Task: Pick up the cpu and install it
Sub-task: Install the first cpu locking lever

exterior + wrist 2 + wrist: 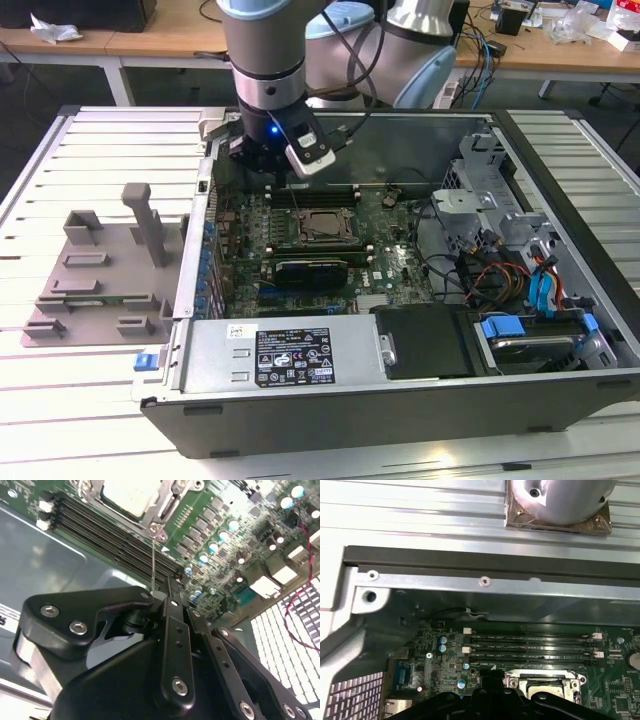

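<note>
Open computer case on a slatted table. The motherboard lies flat on the case floor. One arm. The gripper hangs low over the board, at about 10 o'clock from the socket frame in the exterior view.

The cpu lies flat inside that frame, mid-board, and is not in the gripper. From the gripper it sits between 4 and 5 o'clock in the exterior view, near but apart. The memory slots cross the gap between them. The chip is square, so it has no long axis. Its edges run parallel with the slots.

Jaws: shut. The gripper's own linkage masks the tip.

The second wrist view adds two things:
- The cpu's pale top plate shows bright within the metal frame, where the exterior view gives a dull square.
- A thin metal rod runs from the frame's corner straight toward the gripper's tip. Its end is right at the tip, touching or just beside, I cannot tell which. I judge it to be the socket's latch lever.

The first wrist view faces the case wall, with the slots lying between the wall and the frame.

The exterior view also takes in a grey fixture tray at 9 o'clock of the case, well apart, and the power supply at 6 o'clock of the socket.

Judgement: the chip reads as seated, and the work stands at the latch, not at the pick.
</note>
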